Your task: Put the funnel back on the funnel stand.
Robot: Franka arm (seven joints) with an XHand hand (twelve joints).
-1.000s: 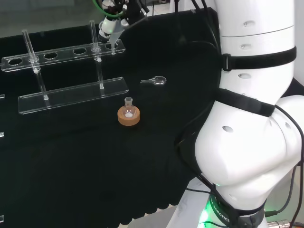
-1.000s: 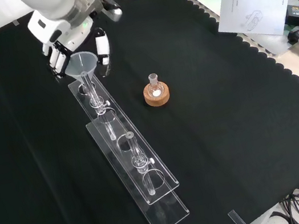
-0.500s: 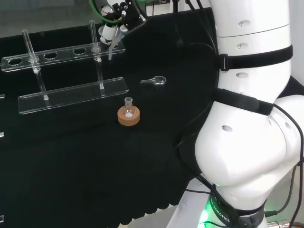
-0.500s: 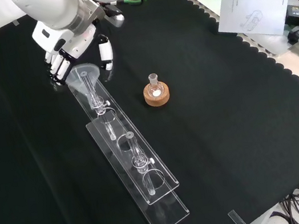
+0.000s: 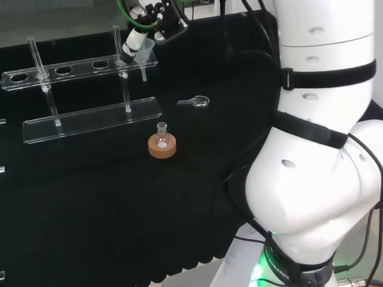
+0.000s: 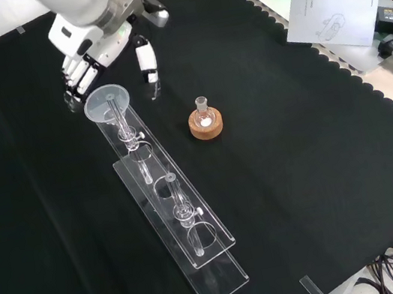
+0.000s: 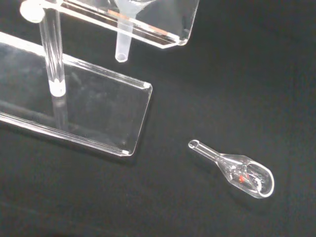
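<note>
in the front view the funnel stand [image 6: 184,225], a long clear rack with a row of holes held over a clear base on two posts, runs from the upper left down toward the lower middle of the black tabletop [image 6: 315,172]. the funnel [image 6: 106,103] sits in the stand's top end hole, its round mouth just above the rail. the hand [image 6: 99,46] hangs just above and beside it, fingers relaxed and spread, holding nothing, apart from the funnel's rim. to the right, a small flask [image 6: 205,115] with something white inside stands on a cork ring [image 6: 206,125]. in the head view a small clear scoop [image 5: 194,102] lies on the cloth between stand and arm. in the wrist view the funnel's stem [image 7: 122,45] pokes down through the rail above the base, with the scoop lying well apart.
</note>
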